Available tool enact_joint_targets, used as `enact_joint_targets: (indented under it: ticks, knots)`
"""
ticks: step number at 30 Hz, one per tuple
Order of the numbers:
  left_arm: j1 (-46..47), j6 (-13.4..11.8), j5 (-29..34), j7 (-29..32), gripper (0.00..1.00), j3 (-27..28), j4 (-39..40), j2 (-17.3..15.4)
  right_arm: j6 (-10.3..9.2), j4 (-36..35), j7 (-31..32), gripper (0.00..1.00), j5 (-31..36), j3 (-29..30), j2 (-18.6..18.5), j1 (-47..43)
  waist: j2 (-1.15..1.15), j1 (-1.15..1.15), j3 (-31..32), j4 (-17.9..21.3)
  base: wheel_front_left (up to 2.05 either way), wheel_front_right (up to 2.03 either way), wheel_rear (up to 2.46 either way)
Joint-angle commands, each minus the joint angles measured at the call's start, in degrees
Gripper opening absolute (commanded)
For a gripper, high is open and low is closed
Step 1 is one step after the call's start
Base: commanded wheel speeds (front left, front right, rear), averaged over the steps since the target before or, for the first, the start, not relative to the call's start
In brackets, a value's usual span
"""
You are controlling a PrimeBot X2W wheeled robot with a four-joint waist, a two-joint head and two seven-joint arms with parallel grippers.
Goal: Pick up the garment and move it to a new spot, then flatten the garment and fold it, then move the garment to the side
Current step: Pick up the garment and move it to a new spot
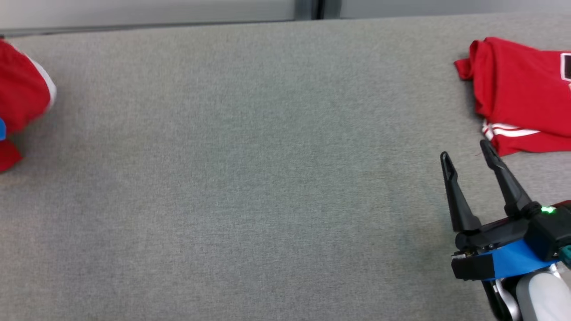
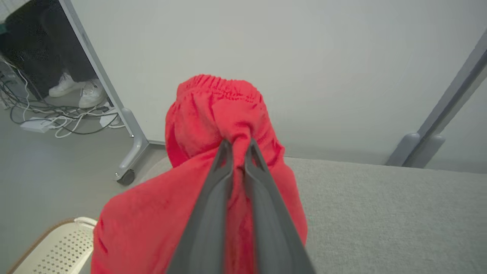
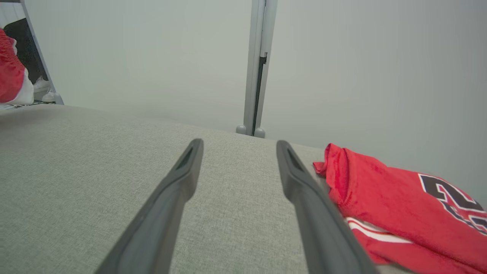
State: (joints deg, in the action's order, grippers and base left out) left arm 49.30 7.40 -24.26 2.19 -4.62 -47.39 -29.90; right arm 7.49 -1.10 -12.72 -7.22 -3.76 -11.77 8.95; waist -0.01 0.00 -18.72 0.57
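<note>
The garment [image 2: 213, 125] is red, with a gathered elastic waistband at its top. My left gripper [image 2: 237, 144] is shut on a bunch of its cloth, and the rest hangs down around the fingers over the table's corner. In the head view the garment [image 1: 22, 96] shows at the far left edge, with a white trim. It also appears far off in the right wrist view, the garment [image 3: 11, 76] at the upper left. My right gripper [image 1: 465, 150] stands open over the table at the lower right, nothing between its fingers [image 3: 179, 179].
A folded red jersey [image 1: 522, 93] with white stripes and a dark number lies at the right, just beyond my right fingertips. The grey cloth table [image 1: 267, 178] stretches between. Off the table's corner are a white perforated basket [image 2: 57, 247], a wheeled partition leg [image 2: 127, 175], cables and a person's white shoes [image 2: 76, 89].
</note>
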Motion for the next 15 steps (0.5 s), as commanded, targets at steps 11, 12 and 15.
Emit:
enact_joint_targets:
  ticks: [11, 12, 15]
  knots:
    - [4.32, 0.1, 0.54, -8.37, 0.0, -9.67, 13.92, -0.53, 0.01, 6.49, -2.18, 1.0, -1.53, -1.6, 4.33, -1.42, 0.01, 0.0, 6.72, 6.73, 0.0, 0.0, 0.0]
    - [4.53, 0.1, 0.26, -8.15, 0.0, -10.3, 15.59, -0.13, 0.01, 7.01, -2.2, 1.0, -1.63, -1.84, 4.79, -1.43, 0.01, 0.0, 7.02, 7.53, 0.0, 0.0, 0.0]
    - [5.15, -0.12, 0.25, -6.8, 0.0, -12.02, 20.53, 1.76, 0.01, 8.56, -2.4, 1.0, -2.05, -2.45, 5.75, -1.45, 0.01, 0.0, 7.48, 9.89, 0.0, 0.0, 0.0]
